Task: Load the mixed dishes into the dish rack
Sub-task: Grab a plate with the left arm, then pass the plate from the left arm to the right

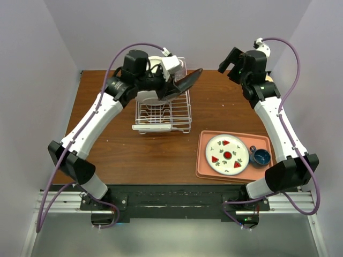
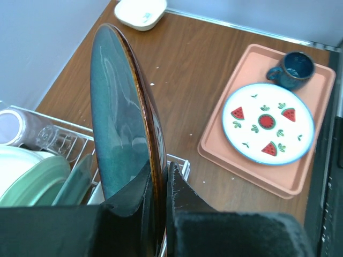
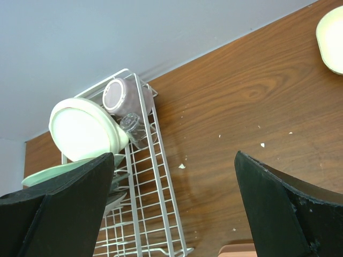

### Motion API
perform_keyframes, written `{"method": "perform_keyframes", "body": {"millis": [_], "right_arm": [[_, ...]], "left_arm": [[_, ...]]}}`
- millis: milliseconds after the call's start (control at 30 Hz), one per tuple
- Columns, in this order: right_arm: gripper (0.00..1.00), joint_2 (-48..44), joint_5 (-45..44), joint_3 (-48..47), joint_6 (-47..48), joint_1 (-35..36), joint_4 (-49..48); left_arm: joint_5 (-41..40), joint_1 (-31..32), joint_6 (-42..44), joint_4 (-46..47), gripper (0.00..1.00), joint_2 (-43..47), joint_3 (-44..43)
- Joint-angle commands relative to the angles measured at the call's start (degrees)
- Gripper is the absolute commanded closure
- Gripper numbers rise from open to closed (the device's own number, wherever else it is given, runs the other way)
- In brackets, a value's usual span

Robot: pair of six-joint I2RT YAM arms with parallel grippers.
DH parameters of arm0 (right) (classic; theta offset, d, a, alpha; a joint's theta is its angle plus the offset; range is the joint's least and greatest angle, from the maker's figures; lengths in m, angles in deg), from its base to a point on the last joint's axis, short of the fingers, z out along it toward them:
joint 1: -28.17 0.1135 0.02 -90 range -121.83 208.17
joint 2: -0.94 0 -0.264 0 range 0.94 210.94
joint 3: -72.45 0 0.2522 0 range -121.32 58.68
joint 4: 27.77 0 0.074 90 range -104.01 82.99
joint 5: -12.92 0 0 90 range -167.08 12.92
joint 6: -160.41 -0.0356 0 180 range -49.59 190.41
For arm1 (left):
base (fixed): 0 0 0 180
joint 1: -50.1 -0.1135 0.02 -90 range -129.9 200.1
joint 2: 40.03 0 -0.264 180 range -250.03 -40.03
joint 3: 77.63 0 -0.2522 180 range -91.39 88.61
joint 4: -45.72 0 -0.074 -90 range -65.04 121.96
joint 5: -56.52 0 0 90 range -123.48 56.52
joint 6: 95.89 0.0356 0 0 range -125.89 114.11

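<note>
The left claw (image 2: 159, 170) pinches the dark plate (image 2: 120, 118) by its lower rim and holds it on edge above the rack (image 1: 171, 115), which sits at 11 o'clock on the desk (image 1: 123, 155). The grip takes only a small bite of a glazed rim, so the plate could pivot or slide out if the wrist tilts. Green plates (image 2: 40, 182), a white bowl (image 3: 80, 128), a purple cup (image 3: 120, 96) and a glass (image 3: 131, 123) crowd the rack's 12 o'clock end. A descent off-line could knock the plate against them, or land it across the prongs rather than between them. Released unseated, it could tip flat. The right claw (image 3: 172, 160) hangs spread and empty at 1 o'clock. A watermelon plate (image 1: 227, 154) and a mug (image 1: 261, 156) wait on the tray (image 1: 206, 166) at 4 o'clock.
</note>
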Motion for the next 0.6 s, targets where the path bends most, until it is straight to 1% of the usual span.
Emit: {"method": "perform_keyframes", "body": {"millis": [0,67,333,367,433,567], "right_arm": [[0.01,-2.7,-1.2,0.7,-0.8,-0.5,-2.8],[0.01,-2.8,-1.1,0.9,-0.7,-0.5,-2.9],[0.01,-2.6,-0.6,1.3,-0.7,-0.5,-3.2],[0.01,-2.6,-0.5,1.2,-0.7,-0.5,-3.2],[0.01,-2.3,-0.2,1.2,-0.6,-0.5,-3.3],[0.01,-1.8,0.5,1.1,-0.7,-0.5,-3.5]], "left_arm": [[16.1,-4.6,5.8,3.0,1.0,3.6,-6.0],[19.8,-6.6,7.3,1.1,1.0,4.1,-6.0],[25.9,-10.2,16.9,-7.0,1.0,5.2,-6.3],[26.5,-10.5,19.5,-9.5,1.0,4.8,-6.5],[27.4,-11.2,22.0,-12.4,1.0,4.4,-6.9],[28.9,-12.1,31.9,-22.9,1.0,2.1,-8.9]]}}
